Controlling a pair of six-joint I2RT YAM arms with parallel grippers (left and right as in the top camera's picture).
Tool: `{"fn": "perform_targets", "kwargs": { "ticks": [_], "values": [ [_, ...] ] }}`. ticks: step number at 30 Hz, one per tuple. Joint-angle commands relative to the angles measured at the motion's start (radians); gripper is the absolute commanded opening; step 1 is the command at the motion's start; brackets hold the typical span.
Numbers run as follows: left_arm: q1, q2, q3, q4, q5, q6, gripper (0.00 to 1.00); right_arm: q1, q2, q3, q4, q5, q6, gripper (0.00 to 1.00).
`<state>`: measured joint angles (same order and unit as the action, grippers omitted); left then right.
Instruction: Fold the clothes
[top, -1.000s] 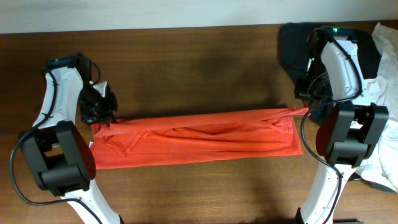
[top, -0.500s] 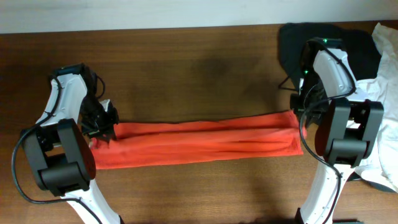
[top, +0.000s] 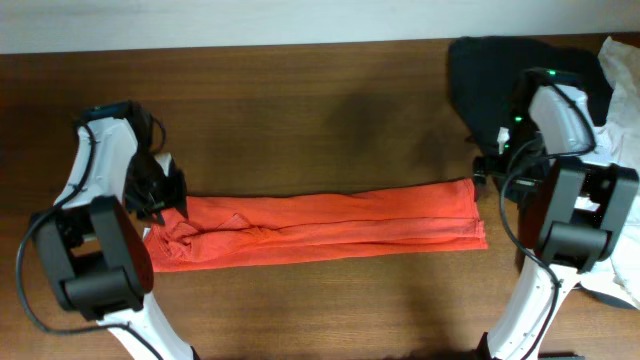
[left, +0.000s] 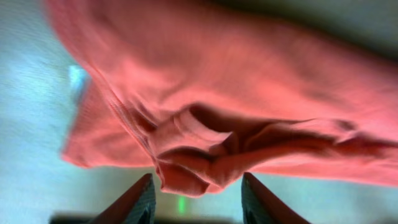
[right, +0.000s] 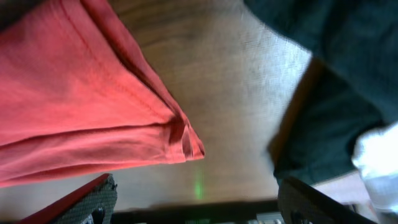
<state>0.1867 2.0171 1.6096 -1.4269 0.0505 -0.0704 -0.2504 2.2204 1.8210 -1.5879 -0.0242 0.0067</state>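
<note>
The red-orange clothes (top: 320, 228) lie folded into a long narrow strip across the middle of the wooden table. My left gripper (top: 165, 195) hovers at the strip's left end, jaws open, with a bunched fold of the clothes (left: 199, 155) hanging just beyond the fingertips (left: 140, 202) and not pinched. My right gripper (top: 487, 168) stands wide open just off the strip's right end. In the right wrist view the corner of the clothes (right: 180, 140) lies flat on the wood, apart from both fingers (right: 93, 199).
A black garment (top: 490, 65) lies at the back right, with a white garment (top: 622, 120) beside it at the right edge. The black garment (right: 336, 93) reaches close to the right gripper. A pale wall runs along the table's far edge.
Both grippers went from shut on the ends of the clothes to open and let go. The strip dropped flat onto the table, and the right arm drew back to the right.
</note>
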Motion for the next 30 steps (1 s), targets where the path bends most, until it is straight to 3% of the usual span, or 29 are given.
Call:
{"fn": "perform_targets", "kwargs": {
  "ticks": [1,6,12,24,27,30],
  "values": [
    [0.008,-0.159,0.061,0.077,0.006,0.004,0.51,-0.053,-0.023,-0.005,0.028,-0.136,-0.177,0.88],
    [0.009,-0.194,0.061,0.112,0.013,-0.042,0.54,-0.077,-0.023,-0.005,0.081,-0.269,-0.340,0.90],
    [0.062,-0.193,0.061,0.190,0.080,-0.101,0.54,-0.077,-0.023,-0.030,0.132,-0.275,-0.343,0.97],
    [0.130,-0.193,-0.010,0.195,0.092,-0.100,0.55,-0.041,-0.023,-0.266,0.376,-0.279,-0.352,0.98],
    [0.130,-0.193,-0.034,0.206,0.092,-0.100,0.55,-0.010,-0.023,-0.291,0.388,-0.279,-0.362,0.95],
    [0.130,-0.193,-0.036,0.211,0.092,-0.100,0.55,0.010,-0.023,-0.292,0.361,-0.279,-0.362,0.84]
  ]
}}
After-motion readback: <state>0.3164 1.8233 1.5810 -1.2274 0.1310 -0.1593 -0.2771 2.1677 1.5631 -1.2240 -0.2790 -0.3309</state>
